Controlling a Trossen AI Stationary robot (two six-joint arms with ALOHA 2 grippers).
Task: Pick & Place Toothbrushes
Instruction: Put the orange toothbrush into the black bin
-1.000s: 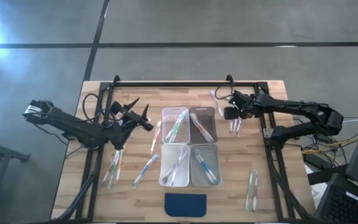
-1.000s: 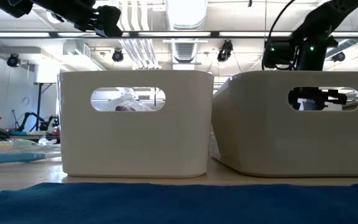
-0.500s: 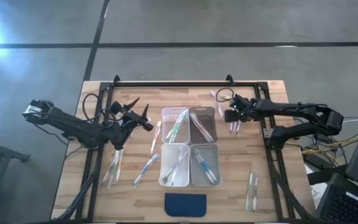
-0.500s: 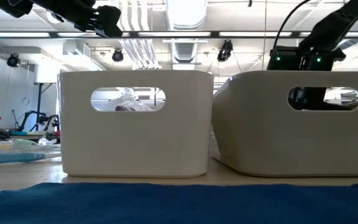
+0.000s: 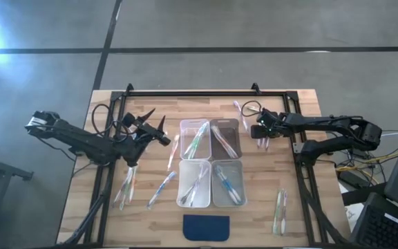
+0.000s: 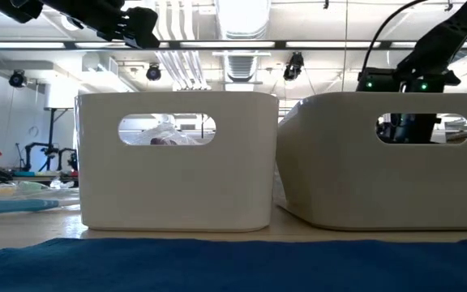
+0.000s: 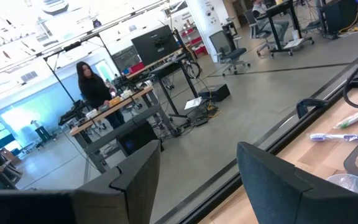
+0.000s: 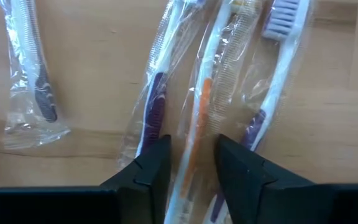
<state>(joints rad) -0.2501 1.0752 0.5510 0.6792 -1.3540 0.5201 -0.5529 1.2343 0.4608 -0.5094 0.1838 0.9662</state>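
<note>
Now the right tool (image 8: pixel 190 163) straddles a crinkly-wrapped orange-handled toothbrush (image 8: pixel 199 118) on the wooden desk (image 5: pixel 289 187), not yet clenched; left tool (image 5: pixel 163 133) gapes empty.

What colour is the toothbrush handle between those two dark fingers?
Orange, on the wrapped toothbrush; the right wrist view shows it best.

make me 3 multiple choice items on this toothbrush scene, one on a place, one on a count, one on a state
1. Where is the dark blue pad?
A. on the table's near edge, before the bins
B. inside a bin
C. under the left arm

2. How many clear bins stand mid-table?
A. two
B. four
C. six

3. What is the right end effector doing?
A. lifting a bin
B. parked off the table
C. fingers either side of a wrapped orange-handled toothbrush

Key: 1 A, the high view shows it before the bins. 2 B, a two-by-two block. 3 C, the right wrist view shows it between the fingers.
</note>
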